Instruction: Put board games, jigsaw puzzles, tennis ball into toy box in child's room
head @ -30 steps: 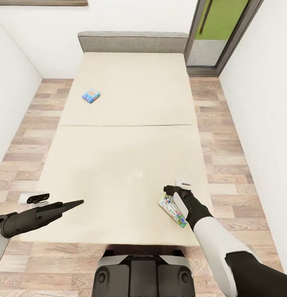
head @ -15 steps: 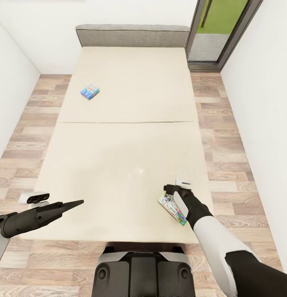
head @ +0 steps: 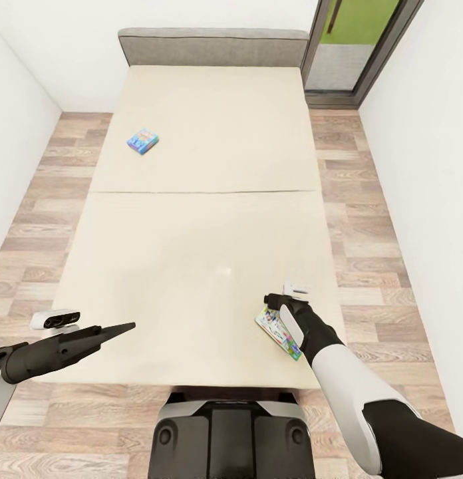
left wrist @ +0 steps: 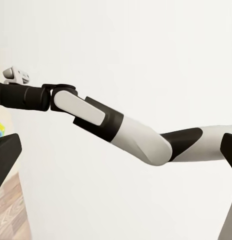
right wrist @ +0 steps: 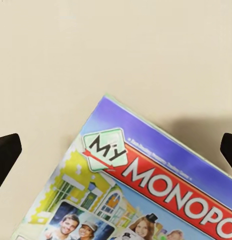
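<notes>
On the cream bed point(head: 191, 266), a "My Monopoly" board game point(head: 279, 331) lies flat near the foot's right corner. My right gripper point(head: 277, 306) hovers just over its far end, open. In the right wrist view the box point(right wrist: 146, 195) lies below, with the black fingertips point(right wrist: 6, 152) wide apart at both edges. A second, blue board game point(head: 143, 141) rests far up the bed on its left side. My left gripper point(head: 124, 326) is held low over the bed's front left corner, open and empty, its fingers point(left wrist: 7, 155) spread in the left wrist view.
A grey headboard point(head: 211, 45) and white wall close off the far end. A glass door point(head: 354, 46) stands at the back right. Wood floor point(head: 371, 219) runs along both sides of the bed. White walls are close on the left and right. My base point(head: 231, 436) touches the bed's foot.
The whole head view has shifted, so the camera moved: the bed now reaches higher in the picture. Both arms keep their poses, and the right gripper stays over the Monopoly box.
</notes>
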Robot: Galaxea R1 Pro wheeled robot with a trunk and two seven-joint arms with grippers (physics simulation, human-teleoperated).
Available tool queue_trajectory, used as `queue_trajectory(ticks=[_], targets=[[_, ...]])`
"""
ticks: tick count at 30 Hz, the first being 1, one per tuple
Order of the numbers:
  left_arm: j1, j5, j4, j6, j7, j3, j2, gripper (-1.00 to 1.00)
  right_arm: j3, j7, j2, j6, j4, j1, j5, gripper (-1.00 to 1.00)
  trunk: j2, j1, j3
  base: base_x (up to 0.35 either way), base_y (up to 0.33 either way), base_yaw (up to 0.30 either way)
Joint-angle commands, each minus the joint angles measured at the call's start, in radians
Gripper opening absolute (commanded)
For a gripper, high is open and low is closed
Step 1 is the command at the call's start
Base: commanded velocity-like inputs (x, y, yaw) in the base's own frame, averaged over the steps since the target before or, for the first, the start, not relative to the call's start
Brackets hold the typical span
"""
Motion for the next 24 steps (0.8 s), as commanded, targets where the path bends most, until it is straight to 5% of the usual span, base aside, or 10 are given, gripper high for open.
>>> queue_trajectory(ticks=[1,24], targets=[[0.0,0.0,0.0,0.011,-0.004,0.0,0.0,1.0,0.006,-0.009,-0.001,0.004,-0.002,-0.002,-0.01,1.0,-0.002,0.0,-0.003,0.0,0.0,0.0],[0.0,-0.002,0.0,0.01,-0.004,-0.001,0.0,1.0,0.006,-0.009,0.004,0.006,-0.002,-0.021,-0.009,1.0,-0.002,0.0,-0.041,0.0,0.0,0.0]])
